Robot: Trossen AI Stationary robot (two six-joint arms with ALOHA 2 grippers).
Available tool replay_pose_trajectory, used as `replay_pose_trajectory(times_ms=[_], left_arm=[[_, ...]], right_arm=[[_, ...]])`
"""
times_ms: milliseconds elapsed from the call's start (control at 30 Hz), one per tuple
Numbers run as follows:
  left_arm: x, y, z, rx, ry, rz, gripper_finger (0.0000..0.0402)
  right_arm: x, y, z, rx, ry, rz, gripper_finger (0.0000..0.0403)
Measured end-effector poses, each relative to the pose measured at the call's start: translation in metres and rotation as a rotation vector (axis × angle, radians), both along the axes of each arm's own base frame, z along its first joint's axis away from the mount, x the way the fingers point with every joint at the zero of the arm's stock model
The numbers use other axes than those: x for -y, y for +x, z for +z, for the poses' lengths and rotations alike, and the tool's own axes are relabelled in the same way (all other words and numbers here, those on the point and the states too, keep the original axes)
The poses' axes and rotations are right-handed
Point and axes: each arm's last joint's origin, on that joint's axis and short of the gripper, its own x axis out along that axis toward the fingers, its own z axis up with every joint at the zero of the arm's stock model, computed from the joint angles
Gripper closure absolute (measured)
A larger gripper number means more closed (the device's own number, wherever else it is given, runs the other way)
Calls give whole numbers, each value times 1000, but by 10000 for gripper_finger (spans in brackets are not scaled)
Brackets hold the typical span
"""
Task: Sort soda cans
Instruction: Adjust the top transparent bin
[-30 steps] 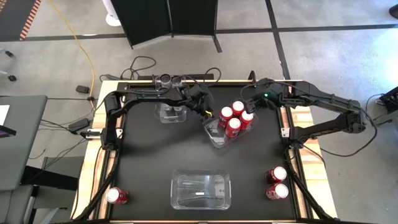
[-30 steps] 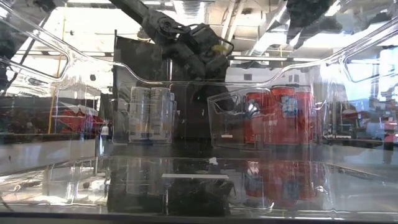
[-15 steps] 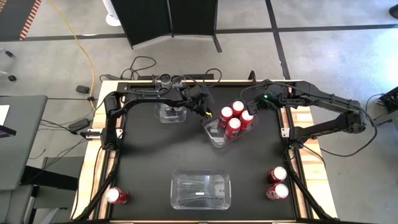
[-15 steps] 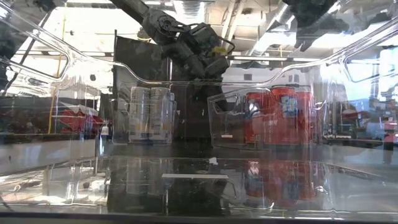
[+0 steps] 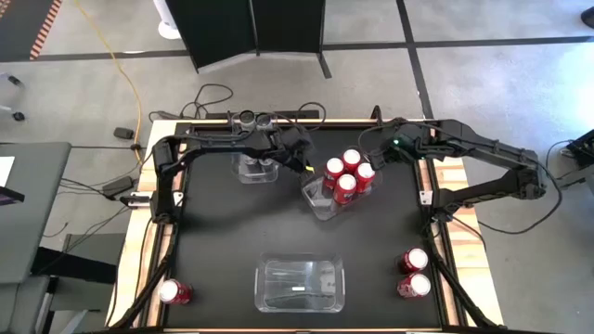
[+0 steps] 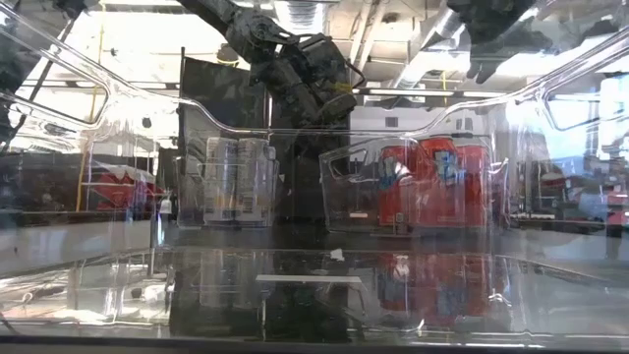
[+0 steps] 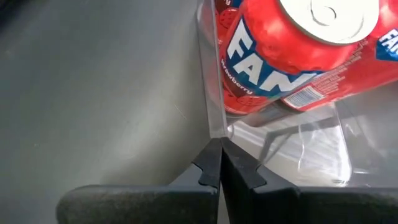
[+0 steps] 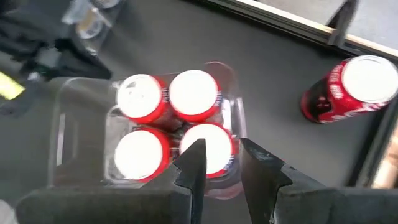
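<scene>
While both arms reach over the table's far half, you have this before you:

Left gripper [image 5: 304,160]: clenched tight on the clear wall of the tilted bin [image 5: 318,199]; in its wrist view you see the two fingers [image 7: 211,165] pinched together on the bin's edge.
Right gripper [image 5: 368,160]: just over the far side of the same bin; its fingers stand a little apart, and they hold neither a can nor the bin's rim.
Four red cans [image 5: 347,173]: upright and packed together in the far end of the tilted bin, directly between your two grippers; the nearest one sits just behind the wall the left gripper pinches.
Silver-grey cans [image 5: 254,120]: two, in a second clear bin [image 5: 252,171] at the far left, just behind the left arm.
Two more red cans [image 5: 414,272]: near right edge, touching each other, well apart from both grippers.
Single red can [image 5: 173,292]: near left corner, alone.
Third clear bin [image 5: 299,282]: near middle, no cans in it.
</scene>
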Motion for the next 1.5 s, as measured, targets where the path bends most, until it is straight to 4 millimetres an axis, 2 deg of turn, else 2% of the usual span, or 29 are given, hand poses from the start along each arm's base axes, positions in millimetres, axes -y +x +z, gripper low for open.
replay_pose_trajectory(times_ms=[233, 400, 767, 967, 1200, 1500], left_arm=[[8, -2, 7, -3, -9, 25, 401], [13, -9, 15, -25, 8, 42, 401], [15, -20, 30, -48, 17, 63, 401], [17, -28, 52, 8, 41, 69, 401], [22, -44, 81, 51, 95, 90, 401], [24, -67, 109, 47, 223, 144, 401]], right_arm=[[27, 3, -15, -116, 0, -12, 294], [52, 13, -33, -177, 79, 77, 294], [101, 35, -70, -174, 214, 238, 302], [123, 36, -89, -168, 293, 306, 321], [135, 35, -102, -151, 356, 342, 335], [136, 43, -110, -147, 380, 378, 354]])
